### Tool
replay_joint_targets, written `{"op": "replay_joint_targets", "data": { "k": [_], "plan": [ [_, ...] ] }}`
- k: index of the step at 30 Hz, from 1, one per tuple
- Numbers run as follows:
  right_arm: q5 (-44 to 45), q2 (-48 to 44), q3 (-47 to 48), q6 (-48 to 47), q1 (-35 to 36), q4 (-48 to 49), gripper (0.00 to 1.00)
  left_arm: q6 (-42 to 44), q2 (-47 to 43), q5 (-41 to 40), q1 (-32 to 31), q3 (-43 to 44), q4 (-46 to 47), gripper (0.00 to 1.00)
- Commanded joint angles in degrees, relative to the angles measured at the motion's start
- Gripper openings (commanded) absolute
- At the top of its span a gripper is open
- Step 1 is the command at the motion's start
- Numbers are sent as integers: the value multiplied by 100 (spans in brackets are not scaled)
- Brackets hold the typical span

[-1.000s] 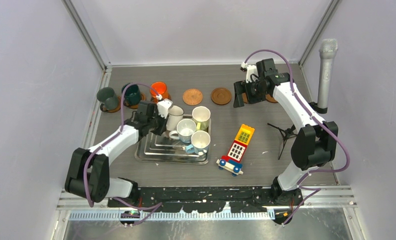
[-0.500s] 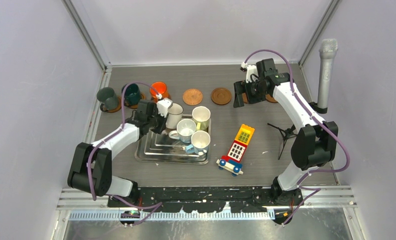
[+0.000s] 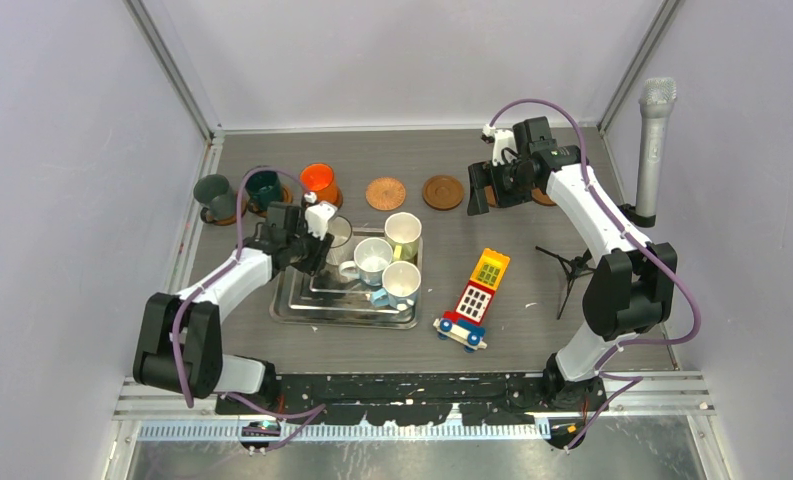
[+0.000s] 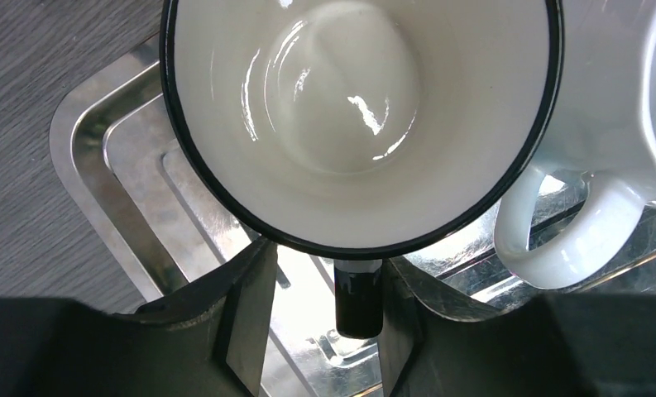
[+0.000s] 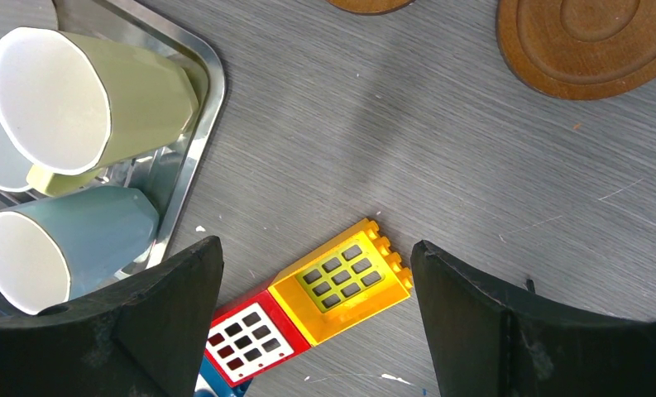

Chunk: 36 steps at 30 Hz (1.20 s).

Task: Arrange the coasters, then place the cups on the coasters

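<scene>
A white cup with a black rim (image 4: pixel 357 124) stands upright in the metal tray (image 3: pixel 302 305). Its black handle (image 4: pixel 358 298) lies between my left gripper's (image 4: pixel 328 266) open jaws, with a clear gap on the left side. Three more cups share the tray: white (image 3: pixel 373 258), pale yellow (image 3: pixel 403 233) and light blue (image 3: pixel 402 280). At the back left, a dark green cup (image 3: pixel 213 193), a teal cup (image 3: pixel 264 187) and an orange cup (image 3: pixel 318 181) sit on coasters. Two bare coasters (image 3: pixel 385 193) (image 3: pixel 442 192) lie mid-back. My right gripper (image 3: pixel 484 190) hovers open beside them, empty.
A red, yellow and blue toy block car (image 3: pixel 475 298) lies right of the tray. A small black tripod (image 3: pixel 570 265) and a grey microphone (image 3: pixel 653 150) stand at the right. Two more coasters peek out behind the right gripper.
The white black-rimmed cup went from tilted in my left gripper to upright in the tray. The left jaws opened off its handle. The right arm stayed still.
</scene>
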Motion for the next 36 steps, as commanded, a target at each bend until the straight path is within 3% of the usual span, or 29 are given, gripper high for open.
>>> {"op": "replay_joint_targets", "data": {
  "k": [1, 10, 19, 26, 28, 30, 31, 36],
  "plan": [
    [-114, -191, 54, 50, -15, 77, 88, -26, -154, 51, 62, 80, 55, 46],
    [-141, -208, 66, 78, -15, 65, 88, -207, -106, 143, 74, 224, 356, 43],
    [-134, -294, -37, 77, -10, 74, 88, -437, -385, 63, 77, 44, 744, 46],
    [-158, -285, -13, 95, -18, 64, 88, -471, -196, 99, 73, 38, 794, 32],
    [-154, -269, -3, 95, -15, 66, 88, -422, -140, 58, 77, 79, 694, 23],
    [-158, -274, -1, 95, -12, 68, 88, -382, -152, 65, 77, 110, 587, 4],
    [-162, -276, 0, 99, -16, 64, 88, -375, -198, 95, 78, 119, 563, 0],
    [-163, -277, -2, 95, -15, 68, 88, -457, -586, 337, 76, 226, 506, 0]
  ]
}}
